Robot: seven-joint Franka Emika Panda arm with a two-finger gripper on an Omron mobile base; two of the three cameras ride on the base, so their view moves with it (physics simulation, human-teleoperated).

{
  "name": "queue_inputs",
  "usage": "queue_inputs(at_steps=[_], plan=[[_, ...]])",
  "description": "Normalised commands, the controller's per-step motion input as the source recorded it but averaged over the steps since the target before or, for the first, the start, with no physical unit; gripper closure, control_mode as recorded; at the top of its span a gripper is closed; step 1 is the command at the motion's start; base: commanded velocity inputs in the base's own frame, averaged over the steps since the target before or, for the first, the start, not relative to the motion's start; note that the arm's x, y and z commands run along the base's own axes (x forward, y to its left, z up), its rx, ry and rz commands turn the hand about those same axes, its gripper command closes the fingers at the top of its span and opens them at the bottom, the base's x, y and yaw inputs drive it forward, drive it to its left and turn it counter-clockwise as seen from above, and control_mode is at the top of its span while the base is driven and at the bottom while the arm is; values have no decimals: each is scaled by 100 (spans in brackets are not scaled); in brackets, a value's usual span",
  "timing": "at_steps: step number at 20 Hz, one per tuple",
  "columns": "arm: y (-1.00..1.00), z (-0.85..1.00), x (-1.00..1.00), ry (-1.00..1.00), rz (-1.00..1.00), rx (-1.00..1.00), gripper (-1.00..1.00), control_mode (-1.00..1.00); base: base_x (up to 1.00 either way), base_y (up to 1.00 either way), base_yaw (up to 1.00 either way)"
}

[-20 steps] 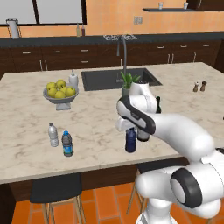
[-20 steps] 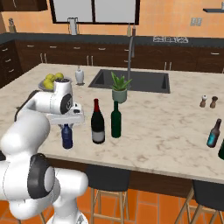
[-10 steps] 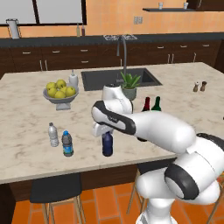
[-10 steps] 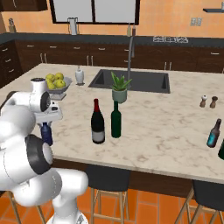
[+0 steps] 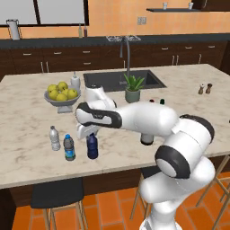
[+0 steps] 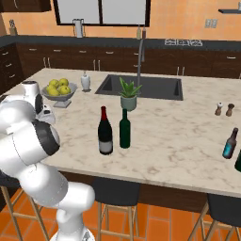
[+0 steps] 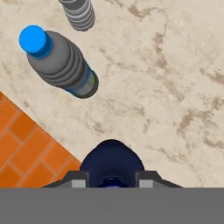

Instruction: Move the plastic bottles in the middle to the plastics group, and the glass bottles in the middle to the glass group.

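Observation:
My gripper (image 5: 91,133) is shut on the cap end of the squat navy-blue plastic bottle (image 5: 92,148), which hangs upright at counter level near the front edge. In the hand view the navy bottle (image 7: 112,162) sits between my fingertips (image 7: 77,179). Just left of it stand the grey bottle with the blue cap (image 5: 68,147) (image 7: 61,61) and the clear bottle (image 5: 55,138) (image 7: 78,13). The near-black wine bottle (image 6: 105,132) and the dark green wine bottle (image 6: 124,129) stand side by side mid-counter; in the left base view my arm hides most of them.
A bowl of lemons (image 5: 62,93) and a small white bottle (image 5: 75,81) stand behind the plastics. A potted plant (image 6: 128,94) stands by the sink (image 6: 141,87). Glass bottles (image 6: 229,143) stand at the far right edge. Stools and orange floor lie below the counter edge.
My arm has swung left across the counter, carrying the navy bottle from beside the wine bottles to a spot right next to the grey bottle.

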Motion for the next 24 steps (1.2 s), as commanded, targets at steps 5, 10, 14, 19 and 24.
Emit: queue_inputs(at_steps=[5,10,14,19,24], plan=[[7,-4,21,0,0,-3,100,-100,0,0,0],[26,-12,14,0,0,-3,100,-100,0,0,0],[19,-13,2,0,0,-1,100,-100,0,0,0],[4,-8,8,-2,0,0,100,-100,0,0,0],[0,-22,10,-4,1,3,100,-100,0,0,0]])
